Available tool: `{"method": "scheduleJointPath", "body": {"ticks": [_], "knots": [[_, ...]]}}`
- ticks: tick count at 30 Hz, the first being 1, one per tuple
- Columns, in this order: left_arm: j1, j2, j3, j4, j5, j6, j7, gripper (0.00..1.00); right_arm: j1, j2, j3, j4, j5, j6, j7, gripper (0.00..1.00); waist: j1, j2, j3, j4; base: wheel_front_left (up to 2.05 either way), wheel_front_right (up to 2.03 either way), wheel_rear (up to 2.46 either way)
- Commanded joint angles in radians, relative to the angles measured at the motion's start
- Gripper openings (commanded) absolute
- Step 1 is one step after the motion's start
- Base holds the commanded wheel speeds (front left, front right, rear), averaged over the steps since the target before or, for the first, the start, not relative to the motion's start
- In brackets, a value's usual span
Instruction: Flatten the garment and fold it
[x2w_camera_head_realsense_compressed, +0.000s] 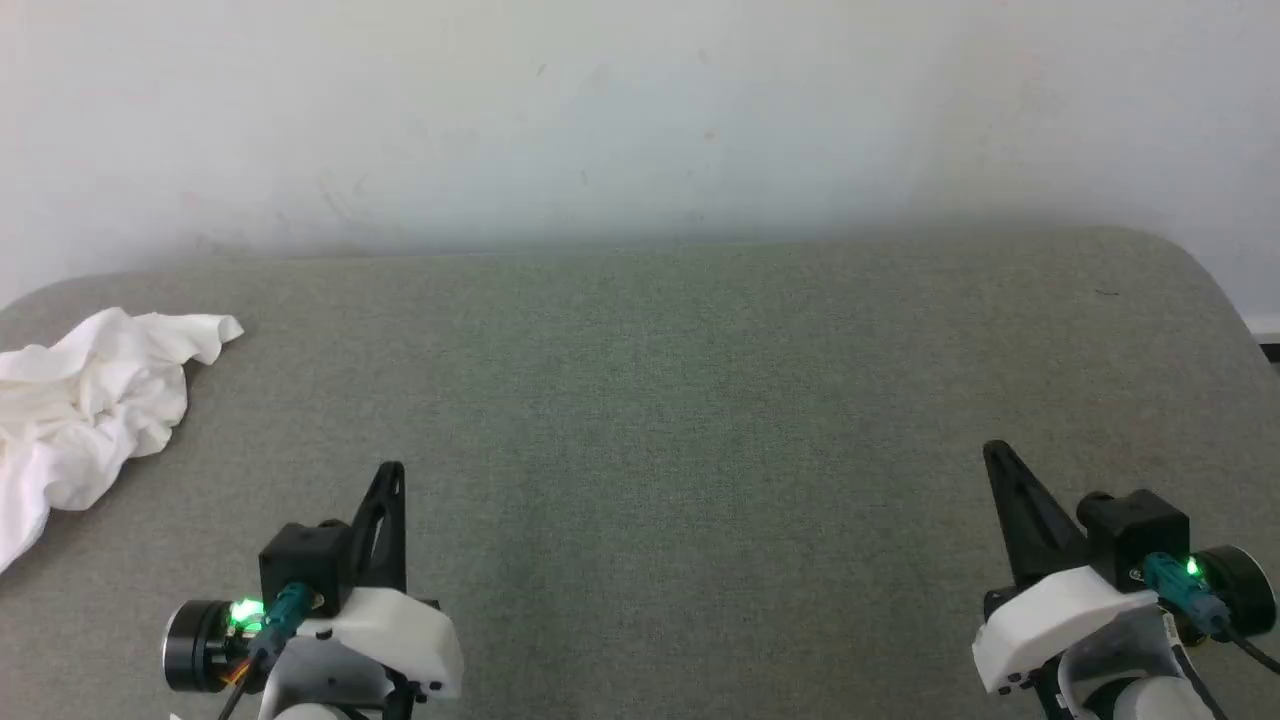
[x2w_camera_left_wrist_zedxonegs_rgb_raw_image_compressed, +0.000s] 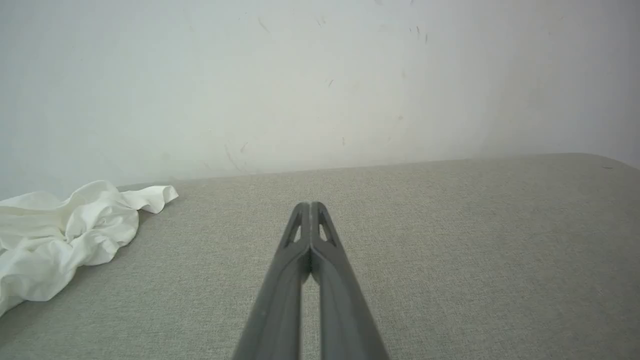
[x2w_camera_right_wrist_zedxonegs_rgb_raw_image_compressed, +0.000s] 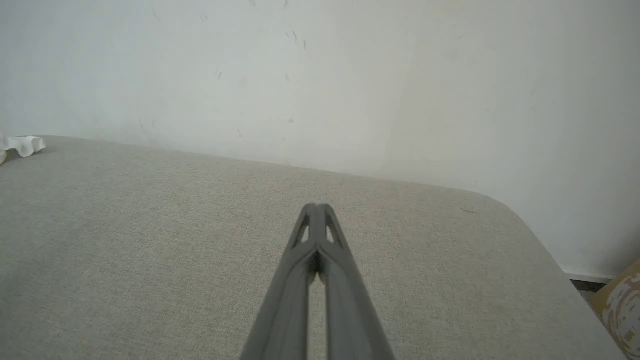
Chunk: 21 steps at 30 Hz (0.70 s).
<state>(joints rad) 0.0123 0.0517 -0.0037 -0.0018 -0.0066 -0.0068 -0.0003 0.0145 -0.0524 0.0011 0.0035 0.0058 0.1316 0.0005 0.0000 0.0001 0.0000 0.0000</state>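
The garment (x2w_camera_head_realsense_compressed: 85, 400) lies crumpled in a white heap at the far left of the grey fabric surface (x2w_camera_head_realsense_compressed: 680, 400), partly cut off by the picture's edge. In the left wrist view the garment (x2w_camera_left_wrist_zedxonegs_rgb_raw_image_compressed: 65, 235) sits well to the left of my left gripper (x2w_camera_left_wrist_zedxonegs_rgb_raw_image_compressed: 311, 205), whose fingers are pressed together with nothing between them. A small corner of the garment (x2w_camera_right_wrist_zedxonegs_rgb_raw_image_compressed: 22, 144) shows at the left edge of the right wrist view. My left gripper (x2w_camera_head_realsense_compressed: 392, 470) is at the lower left, my right gripper (x2w_camera_head_realsense_compressed: 992, 450) at the lower right; both are shut and hold nothing.
A pale wall (x2w_camera_head_realsense_compressed: 640, 120) rises directly behind the grey surface. The surface's rounded right corner (x2w_camera_right_wrist_zedxonegs_rgb_raw_image_compressed: 520, 220) drops off near a bit of floor and a yellowish object (x2w_camera_right_wrist_zedxonegs_rgb_raw_image_compressed: 622, 300). Bare grey fabric stretches between the two grippers.
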Motion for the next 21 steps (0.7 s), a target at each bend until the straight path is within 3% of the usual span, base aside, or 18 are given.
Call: {"method": "scheduleJointPath", "body": {"ticks": [1,21], "knots": [[-0.012,-0.001,0.004,0.002,0.007,0.007,0.000,0.00,-0.015,0.002,-0.001,-0.004,-0.006,-0.001,0.000,0.00,0.0000,-0.0001,0.000,0.000,0.00,0.00,0.00],[-0.012,-0.001,0.004,0.002,0.007,0.007,0.000,0.00,-0.015,0.002,-0.001,-0.004,-0.006,-0.001,0.000,0.00,0.0000,-0.0001,0.000,0.000,0.00,0.00,0.00]]}}
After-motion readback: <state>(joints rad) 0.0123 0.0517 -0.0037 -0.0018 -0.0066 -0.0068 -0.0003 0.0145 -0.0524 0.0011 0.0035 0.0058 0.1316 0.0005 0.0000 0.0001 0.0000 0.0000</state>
